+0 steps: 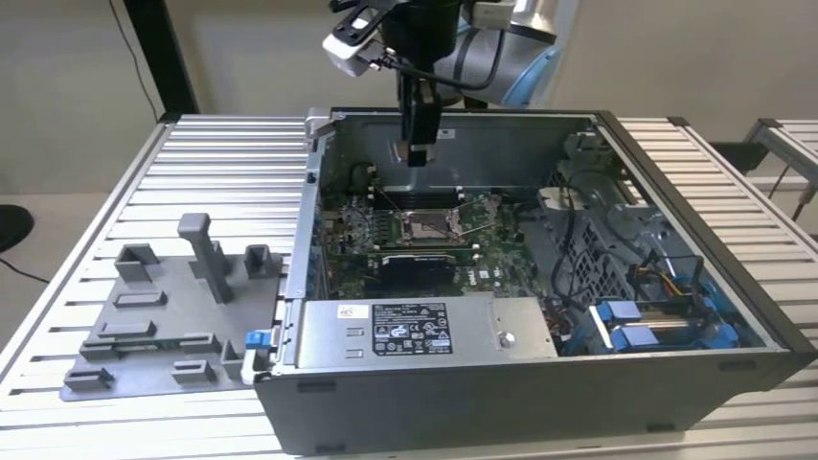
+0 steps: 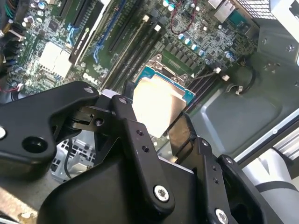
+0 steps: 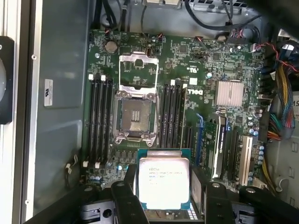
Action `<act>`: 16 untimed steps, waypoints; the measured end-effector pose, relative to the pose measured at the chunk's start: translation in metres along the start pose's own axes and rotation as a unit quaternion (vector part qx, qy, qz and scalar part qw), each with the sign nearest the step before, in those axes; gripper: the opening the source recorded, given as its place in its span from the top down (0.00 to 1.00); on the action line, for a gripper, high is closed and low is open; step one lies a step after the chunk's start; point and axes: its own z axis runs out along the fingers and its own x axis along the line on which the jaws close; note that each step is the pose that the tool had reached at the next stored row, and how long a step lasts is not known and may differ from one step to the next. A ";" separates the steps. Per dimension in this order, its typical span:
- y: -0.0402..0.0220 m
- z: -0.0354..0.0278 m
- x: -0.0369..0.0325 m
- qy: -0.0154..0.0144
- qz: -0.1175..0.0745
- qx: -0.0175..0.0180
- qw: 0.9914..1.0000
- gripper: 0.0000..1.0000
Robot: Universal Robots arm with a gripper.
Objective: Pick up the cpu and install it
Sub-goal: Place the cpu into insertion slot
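While the claw [image 1: 419, 156] hangs in the upper middle of the exterior view, above the open computer case [image 1: 511, 402] on the ribbed desk [image 1: 192, 163], the cpu [image 3: 163, 182] is held in its grip. In both wrist views the chip's opposite edges are clasped by the two black fingers [image 3: 122, 198], which are closed only as far as the chip's width, and its silver top is turned to the cameras. The cpu is seen in the air, clear of the green motherboard [image 3: 219, 65]. The socket [image 3: 135, 116] is shown bare, its metal frame [image 3: 138, 70] swung open, between the memory slots [image 3: 100, 121]. In the exterior view the socket lies at mid-frame, just below the claw, and the power supply box [image 1: 409, 331] is seen at lower centre.
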 end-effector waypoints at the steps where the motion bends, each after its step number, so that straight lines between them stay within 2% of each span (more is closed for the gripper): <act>1: 0.0000 0.0006 0.0001 0.000 0.000 0.000 1.000 1.00; 16: -0.0001 0.0104 0.0020 -0.002 0.003 0.000 1.000 1.00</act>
